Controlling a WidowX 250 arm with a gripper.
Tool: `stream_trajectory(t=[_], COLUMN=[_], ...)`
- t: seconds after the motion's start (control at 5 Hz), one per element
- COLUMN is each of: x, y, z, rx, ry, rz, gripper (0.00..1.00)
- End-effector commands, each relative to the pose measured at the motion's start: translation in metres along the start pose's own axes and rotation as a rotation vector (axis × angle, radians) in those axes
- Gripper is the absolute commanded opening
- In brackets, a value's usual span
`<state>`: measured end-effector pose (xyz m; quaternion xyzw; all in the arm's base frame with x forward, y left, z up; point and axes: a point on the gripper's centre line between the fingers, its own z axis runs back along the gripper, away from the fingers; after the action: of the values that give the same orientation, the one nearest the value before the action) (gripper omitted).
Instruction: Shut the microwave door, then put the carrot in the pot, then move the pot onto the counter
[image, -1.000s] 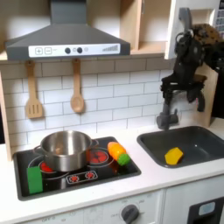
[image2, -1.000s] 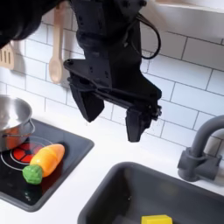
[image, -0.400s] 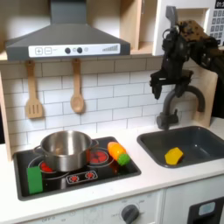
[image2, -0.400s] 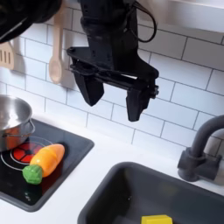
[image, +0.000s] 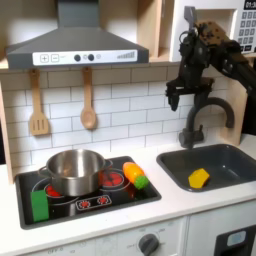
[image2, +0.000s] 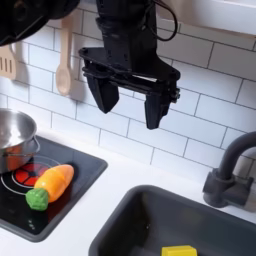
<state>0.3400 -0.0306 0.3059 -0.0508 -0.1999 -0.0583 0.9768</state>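
Lying on the black hob panel (image: 85, 195) near its right edge, the carrot (image2: 52, 184) points its green end toward the front of the kitchen in the second exterior view, just beside the pot (image: 74, 171) but apart from it. We judge it light and rigid, a smooth plastic toy that could squirt out of a pinch on its tapered end, so we would take it across the thicker orange middle, jaws square to its length. The pot sits over the back left burner, lidless and shiny; its thin rim or a side handle looks like a sensible hold, and its polished wall may slip.

Our gripper (image2: 127, 104) hangs high above the white counter (image2: 110, 205), between hob and sink (image: 212, 166), with its jaws spread wide and nothing between them. A green block (image: 39, 204) stands at the hob's front left corner, and a yellow wedge (image: 199, 178) rests in the sink basin. In the first exterior view a keypad corner (image: 247, 17) shows at the top right (the microwave door itself we cannot make out, so whether it is shut we cannot tell).
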Motion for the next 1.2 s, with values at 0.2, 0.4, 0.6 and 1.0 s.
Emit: stream_trajectory(t=[0.2,0.4,0.6,1.0], x=[0.020,0.026,0.031,0.037], y=[0.011,0.012,0.010,0.010], z=[-0.007,-0.010,-0.012,-0.015], rx=[0.000,-0.003,-0.009,-0.018], ry=[0.002,0.003,0.002,0.006], rz=[0.047,0.059,0.056,0.075], gripper=[1.00,1.00,1.00,1.00])
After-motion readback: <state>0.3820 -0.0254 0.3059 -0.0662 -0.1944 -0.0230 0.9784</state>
